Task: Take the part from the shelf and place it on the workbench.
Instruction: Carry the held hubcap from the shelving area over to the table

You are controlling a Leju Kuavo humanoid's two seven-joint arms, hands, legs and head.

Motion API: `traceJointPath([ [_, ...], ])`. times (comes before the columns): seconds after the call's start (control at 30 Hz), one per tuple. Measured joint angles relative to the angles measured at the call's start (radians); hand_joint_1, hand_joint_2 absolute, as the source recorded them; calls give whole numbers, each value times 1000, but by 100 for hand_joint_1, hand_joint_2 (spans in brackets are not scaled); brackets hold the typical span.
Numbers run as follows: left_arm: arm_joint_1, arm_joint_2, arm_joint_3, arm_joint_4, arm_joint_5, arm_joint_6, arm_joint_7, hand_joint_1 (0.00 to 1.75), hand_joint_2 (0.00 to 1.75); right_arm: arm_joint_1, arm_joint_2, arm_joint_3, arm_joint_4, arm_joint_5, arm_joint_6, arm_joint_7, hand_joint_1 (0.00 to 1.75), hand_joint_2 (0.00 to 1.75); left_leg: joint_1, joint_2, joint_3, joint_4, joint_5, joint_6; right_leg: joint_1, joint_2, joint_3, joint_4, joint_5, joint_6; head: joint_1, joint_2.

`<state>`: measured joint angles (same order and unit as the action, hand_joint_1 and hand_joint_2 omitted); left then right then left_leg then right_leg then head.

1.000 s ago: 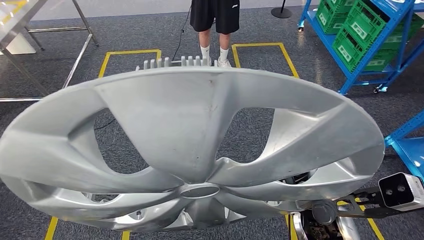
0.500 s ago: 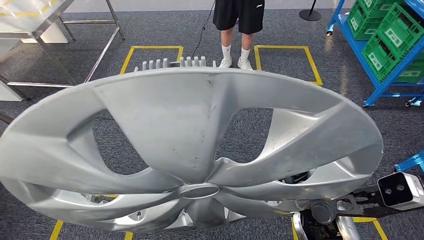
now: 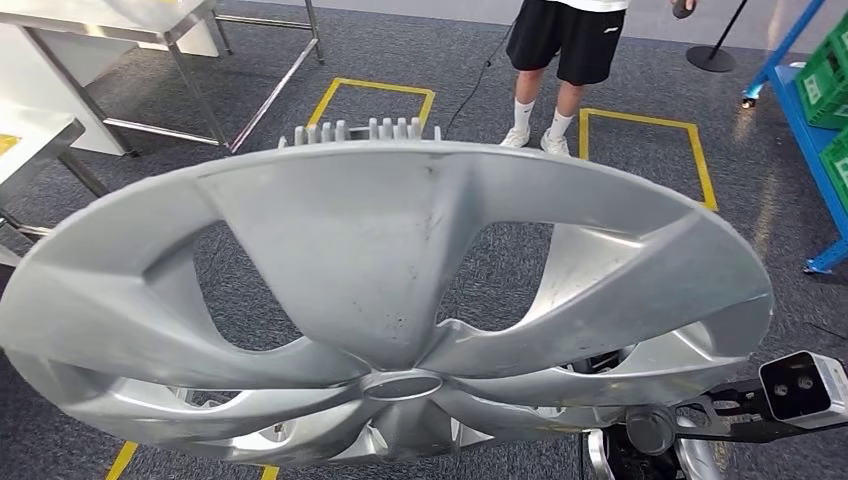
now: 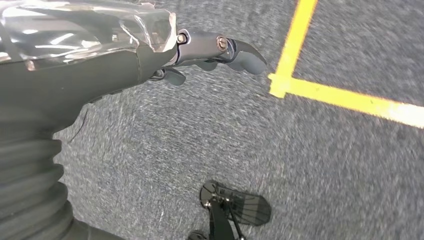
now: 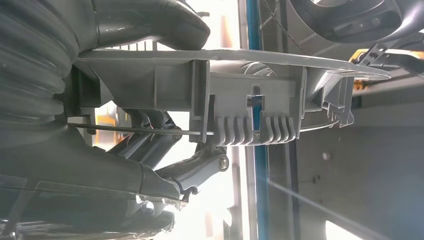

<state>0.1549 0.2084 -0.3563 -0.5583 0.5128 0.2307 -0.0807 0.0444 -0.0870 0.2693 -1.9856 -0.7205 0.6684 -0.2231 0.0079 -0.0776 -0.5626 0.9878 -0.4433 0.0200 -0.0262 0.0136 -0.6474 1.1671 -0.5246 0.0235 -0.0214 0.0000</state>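
The part is a large silver wheel cover [image 3: 340, 250] with broad spokes, held up close in front of me in the head view, above the floor. In the right wrist view my right hand [image 5: 75, 165] grips its rim [image 5: 250, 100], with the thumb [image 5: 150, 22] on one face and darker fingers [image 5: 190, 167] on the ribbed underside. My left hand [image 4: 150, 55] hangs over the grey carpet with its fingers [image 4: 225, 47] stretched out and nothing in it. The metal workbench [image 3: 180, 25] stands at the far left.
A person in black shorts [image 3: 570, 50] stands ahead, near yellow floor squares [image 3: 640, 125]. A blue shelf with green crates [image 3: 830, 90] is at the right edge. A second table edge [image 3: 40, 130] is on the left.
My view has turned left: the workbench has come further into the picture, while the person and the blue shelf slid right. The wheel cover stays in my right hand.
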Motion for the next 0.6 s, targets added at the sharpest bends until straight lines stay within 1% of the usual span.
traceJointPath([
  [0.03, 2, 0, 8, -4, -4, 1, 2, 0, 175, 0, 0, 0, 0, 0, 0, 0, 171, 175, 1, -13, -2, 8, -5, -8, -4, 12, 30, -65, 26, 7, 2, 0],
  [0.07, 4, 1, 14, -6, -7, 2, 3, 0, 175, 0, -1, 0, 0, 0, 0, 0, 171, 175, 2, -25, -6, 15, -10, -16, -6, 21, 52, -110, 43, 7, 2, 0],
  [0.1, 7, 1, 20, -9, -8, 2, 3, 0, 175, 0, -1, 0, 0, 0, 0, 0, 171, 175, 3, -33, -11, 21, -13, -23, -5, 26, 61, -130, 49, 1, 3, 0],
  [0.13, 10, 2, 24, -10, -8, 2, 4, 0, 175, 0, -1, 0, 0, 0, 1, 0, 171, 175, 4, -40, -15, 23, -14, -28, -1, 21, 62, -128, 49, -9, 3, 0],
  [0.17, 15, 1, 28, -11, -9, 3, 4, 0, 175, -1, -1, 0, 0, 1, 1, 0, 171, 175, 7, -44, -17, 23, -14, -31, 0, 14, 62, -128, 49, -16, 3, 0],
  [0.2, 19, 1, 31, -12, -10, 3, 5, 0, 175, -1, -1, 0, 0, 1, 1, -1, 171, 175, 9, -34, -21, 27, -17, -34, 0, 8, 63, -129, 50, -23, 3, 0],
  [0.23, 22, 1, 35, -13, -14, 3, 6, 0, 175, -2, -1, 0, 0, 0, 1, -1, 171, 175, 9, -12, -29, 45, -27, -38, 0, 1, 65, -131, 49, -29, 2, 0],
  [0.27, 23, 0, 39, -14, -21, 2, 8, 0, 175, -2, -1, 0, 0, 0, 1, -1, 171, 175, 9, 15, -47, 82, -46, -40, 1, -7, 68, -132, 48, -34, 0, 0],
  [0.3, 22, 0, 44, -16, -30, 1, 11, 0, 175, -2, -1, 0, 0, 0, 1, -2, 171, 175, 8, 45, -76, 140, -74, -42, 4, -16, 70, -132, 46, -39, -1, 0],
  [0.33, 20, -1, 49, -18, -40, -1, 13, 0, 175, -2, -1, 0, 0, 0, 1, -2, 171, 175, 7, 63, -112, 212, -105, -43, 8, -26, 71, -132, 44, -42, -2, 0],
  [0.37, 19, -3, 54, -19, -48, -4, 15, 0, 175, -2, -1, 0, 0, 1, 1, -2, 171, 175, 8, 69, -148, 277, -128, -43, 12, -36, 71, -132, 42, -45, -2, 0],
  [0.4, 20, -6, 59, -20, -55, -6, 17, 0, 175, -3, -1, 1, 1, 1, 1, -2, 171, 175, 8, 72, -172, 319, -136, -42, 15, -46, 72, -132, 40, -48, -2, 0],
  [0.43, 20, -8, 64, -21, -59, -8, 18, 0, 175, -3, -1, 1, 1, 1, 1, -2, 171, 175, 7, 73, -177, 320, -124, -39, 18, -56, 74, -132, 38, -50, -2, 0],
  [0.47, 21, -9, 68, -21, -62, -9, 19, 0, 175, -5, -1, 1, 2, 1, 1, -2, 171, 175, 5, 77, -161, 282, -96, -35, 22, -66, 76, -132, 36, -52, -2, 0],
  [0.5, 21, -10, 71, -21, -64, -9, 20, 0, 175, -7, -1, 1, 2, 1, 1, -2, 171, 175, 2, 88, -128, 214, -60, -27, 24, -76, 80, -132, 33, -53, -2, 0],
  [0.53, 20, -10, 76, -22, -67, -10, 20, 0, 175, -9, 0, 1, 2, 1, 1, -2, 171, 175, -6, 109, -92, 143, -34, -19, 27, -85, 83, -133, 30, -53, -2, 0],
  [0.57, 19, -10, 81, -22, -71, -11, 20, 0, 175, -11, 0, 2, 2, 1, 1, -2, 171, 175, -12, 128, -64, 88, -16, -11, 30, -93, 86, -133, 28, -52, -1, 0],
  [0.6, 17, -10, 85, -23, -76, -13, 20, 0, 175, -13, 0, 2, 3, 1, 1, -2, 171, 175, -18, 140, -49, 56, -11, -6, 32, -102, 88, -134, 26, -50, -1, 0],
])
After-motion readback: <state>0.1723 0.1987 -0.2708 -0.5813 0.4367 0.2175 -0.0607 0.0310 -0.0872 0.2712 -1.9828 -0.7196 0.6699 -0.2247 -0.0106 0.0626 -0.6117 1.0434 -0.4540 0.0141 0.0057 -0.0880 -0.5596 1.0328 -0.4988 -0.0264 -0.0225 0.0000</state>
